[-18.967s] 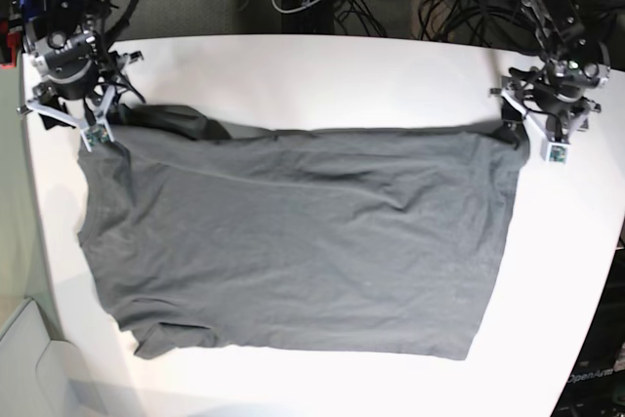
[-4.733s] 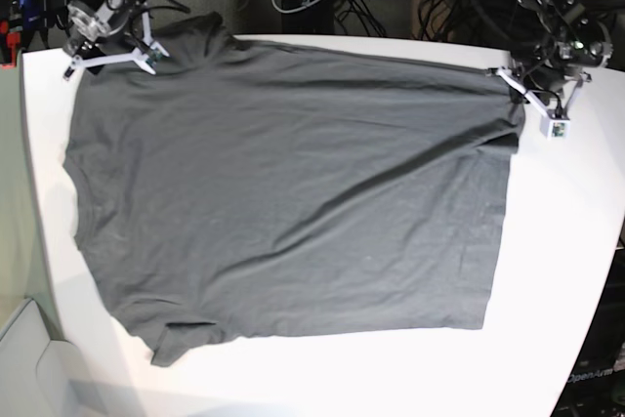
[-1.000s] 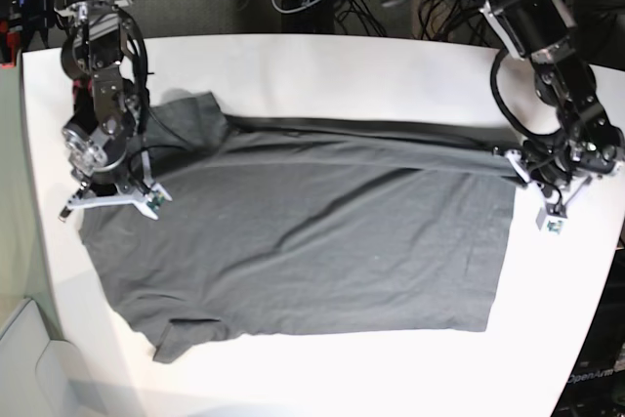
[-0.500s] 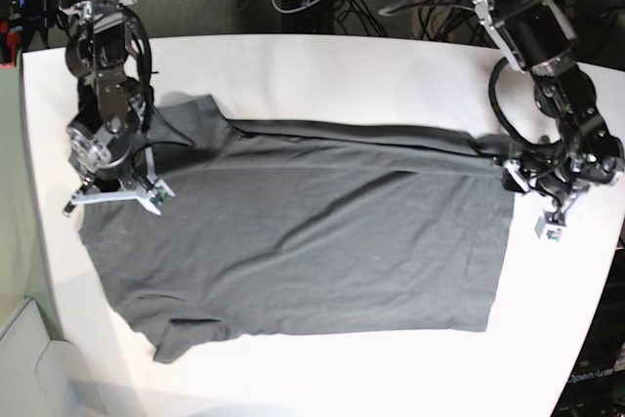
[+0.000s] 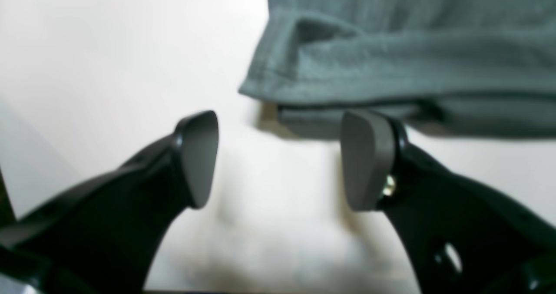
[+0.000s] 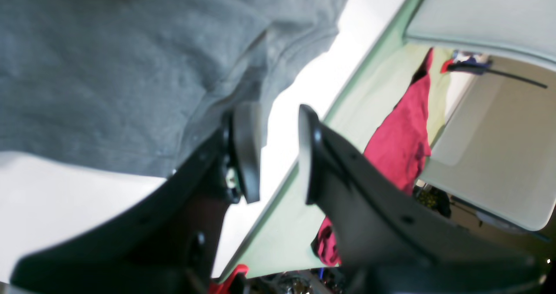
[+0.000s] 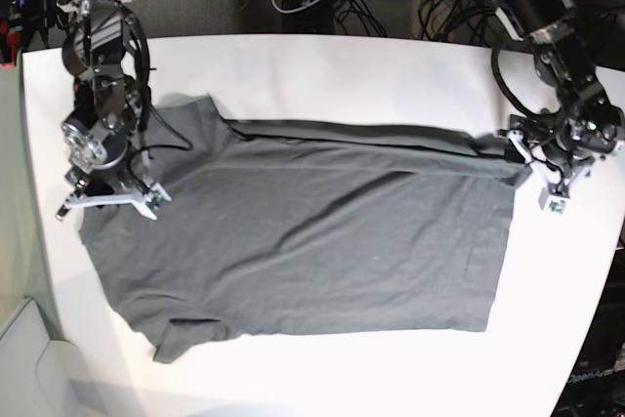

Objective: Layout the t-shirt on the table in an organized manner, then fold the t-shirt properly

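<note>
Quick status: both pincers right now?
Left pincer: open, empty, just off the t-shirt corner.
Right pincer: open, empty, t-shirt edge beside one finger.

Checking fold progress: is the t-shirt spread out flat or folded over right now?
Partly folded: the t-shirt lies flat on the table, with its far edge doubled over into a long layered band.

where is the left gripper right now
In the base view the left gripper is at the right, open, just off the t-shirt's upper right corner, over the table.

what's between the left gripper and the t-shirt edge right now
Nothing visible. The left gripper stands open just off the folded edge of the t-shirt, with only bare white table under the gap between its fingers.
</note>
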